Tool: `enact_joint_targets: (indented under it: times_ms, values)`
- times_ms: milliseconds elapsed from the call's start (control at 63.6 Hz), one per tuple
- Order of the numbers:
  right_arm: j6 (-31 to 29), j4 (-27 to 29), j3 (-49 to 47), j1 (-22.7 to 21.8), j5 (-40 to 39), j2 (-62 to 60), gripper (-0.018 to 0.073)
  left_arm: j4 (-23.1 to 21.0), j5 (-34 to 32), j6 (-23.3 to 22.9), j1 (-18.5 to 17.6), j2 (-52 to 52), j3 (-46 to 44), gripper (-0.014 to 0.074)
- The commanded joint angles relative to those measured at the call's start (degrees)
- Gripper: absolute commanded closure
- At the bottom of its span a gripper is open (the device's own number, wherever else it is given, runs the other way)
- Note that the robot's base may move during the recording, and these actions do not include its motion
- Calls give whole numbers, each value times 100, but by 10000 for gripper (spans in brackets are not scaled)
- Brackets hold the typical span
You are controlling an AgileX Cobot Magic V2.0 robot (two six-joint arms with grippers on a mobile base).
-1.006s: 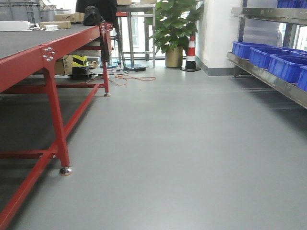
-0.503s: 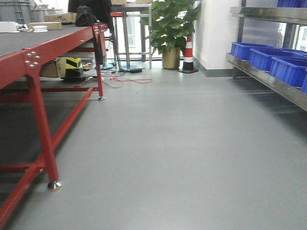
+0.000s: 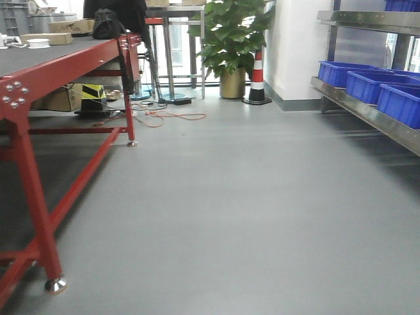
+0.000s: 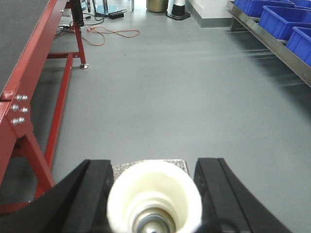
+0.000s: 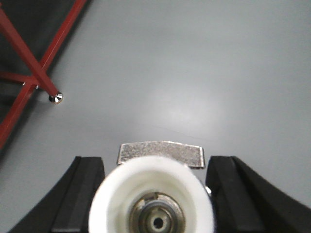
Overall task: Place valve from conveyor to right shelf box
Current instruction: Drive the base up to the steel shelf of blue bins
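The base has rolled forward down the aisle. The conveyor's [image 3: 39,56] red leg [image 3: 33,197] now looms nearer, with the blue boxes [image 3: 367,84] on the right shelf [image 3: 367,113] alongside. The left fingers [image 4: 92,194] grip a white valve [image 4: 154,196] and the right fingers [image 5: 82,194] a second valve [image 5: 151,204] — both carried, neither delivered yet.

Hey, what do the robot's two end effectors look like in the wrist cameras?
The left end effector and right end effector look alike: each has two thick, matte black fingers with flat inner faces and sloping outer edges. No cables or markings show.
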Motion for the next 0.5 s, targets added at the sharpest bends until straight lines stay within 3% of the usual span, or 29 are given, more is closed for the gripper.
enact_joint_targets:
  times_ms: [0, 487]
  values:
    - [9, -34, -117, -11, -414, -92, 722, -35, -327, -40, -33, -66, -28, 707]
    - [9, -34, -117, -11, -575, -92, 722, -35, -327, -40, -33, -66, -28, 707]
